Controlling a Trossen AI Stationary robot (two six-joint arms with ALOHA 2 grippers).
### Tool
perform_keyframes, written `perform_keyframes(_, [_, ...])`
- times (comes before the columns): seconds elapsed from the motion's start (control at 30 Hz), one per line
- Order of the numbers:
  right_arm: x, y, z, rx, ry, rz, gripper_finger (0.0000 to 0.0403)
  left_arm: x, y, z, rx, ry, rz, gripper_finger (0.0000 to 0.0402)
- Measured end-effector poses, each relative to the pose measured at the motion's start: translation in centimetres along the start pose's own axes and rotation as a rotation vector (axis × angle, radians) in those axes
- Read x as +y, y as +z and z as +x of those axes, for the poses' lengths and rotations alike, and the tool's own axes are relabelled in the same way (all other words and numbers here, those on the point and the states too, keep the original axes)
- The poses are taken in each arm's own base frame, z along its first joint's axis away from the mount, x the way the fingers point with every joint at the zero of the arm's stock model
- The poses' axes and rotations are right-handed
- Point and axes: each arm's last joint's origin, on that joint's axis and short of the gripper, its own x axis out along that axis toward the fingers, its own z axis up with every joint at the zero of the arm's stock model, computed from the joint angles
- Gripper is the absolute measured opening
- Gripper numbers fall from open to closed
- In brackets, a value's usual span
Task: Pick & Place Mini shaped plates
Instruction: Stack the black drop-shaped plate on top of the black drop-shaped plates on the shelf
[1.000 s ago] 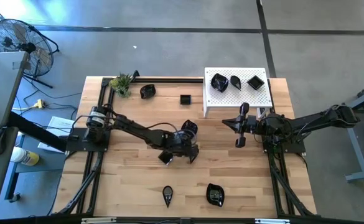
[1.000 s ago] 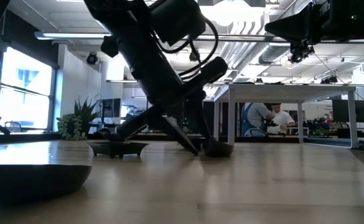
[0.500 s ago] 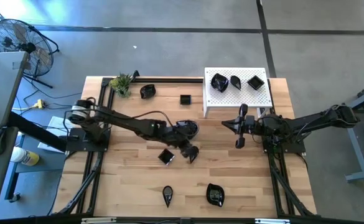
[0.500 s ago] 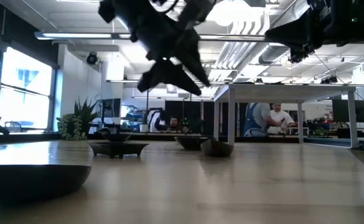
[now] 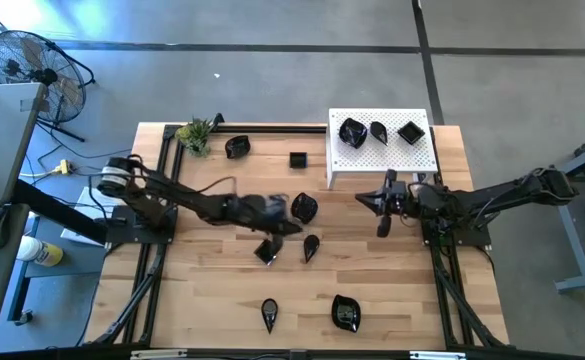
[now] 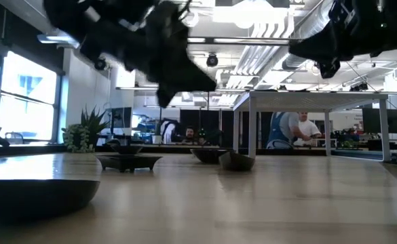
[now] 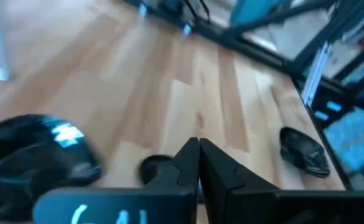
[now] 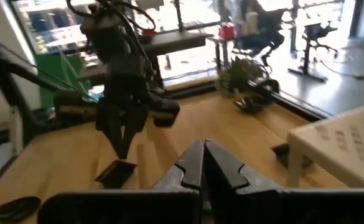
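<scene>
L arm [image 5: 234, 207] pulled back, glossy black plate [image 5: 310, 247] left behind.

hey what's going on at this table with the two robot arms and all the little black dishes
Two robot arms are sorting mini black plates. Three plates already sit on the white perforated platform at the back right; the others lie scattered on the wooden table. The left gripper is shut and empty above the table's middle, among a rounded plate, a square plate and a teardrop plate. The right gripper is shut and empty too, waiting in front of the platform.
</scene>
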Motion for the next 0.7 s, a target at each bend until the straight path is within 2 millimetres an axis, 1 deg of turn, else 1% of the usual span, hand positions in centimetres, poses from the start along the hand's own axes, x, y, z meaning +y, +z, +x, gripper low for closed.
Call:
perform_keyframes(0.1, [0.0, 0.2, 0.3, 0.019, -0.068, 0.048, 0.0002, 1.5, -0.5, -1.8, -0.156, -0.028, 0.026, 0.0002])
perform_keyframes(0.2, [0.4, 1.5, 1.1, 0.042, -0.123, 0.082, 0.0002, 3.6, -1.8, -3.2, -0.224, 0.002, 0.075, 0.0002])
perform_keyframes(0.33, [1.2, 2.8, 2.7, 0.146, -0.196, 0.152, 0.0002, 6.0, -1.4, -5.4, -0.387, 0.042, 0.142, 0.0003])
perform_keyframes(0.43, [1.8, 2.6, 4.3, 0.257, -0.273, 0.235, 0.0002, 7.9, -1.1, -6.8, -0.461, 0.074, 0.182, 0.0003])
perform_keyframes(0.5, [2.5, 1.9, 5.4, 0.343, -0.322, 0.286, 0.0005, 8.8, -0.7, -7.5, -0.501, 0.073, 0.22, 0.0003])
perform_keyframes(0.6, [4.2, 1.2, 7.2, 0.463, -0.377, 0.382, 0.0015, 10.0, -0.5, -8.3, -0.509, 0.059, 0.26, 0.0003])
perform_keyframes(0.7, [6.1, 0.7, 8.6, 0.594, -0.433, 0.481, 0.0033, 10.6, -0.5, -8.7, -0.502, 0.043, 0.271, 0.0003])
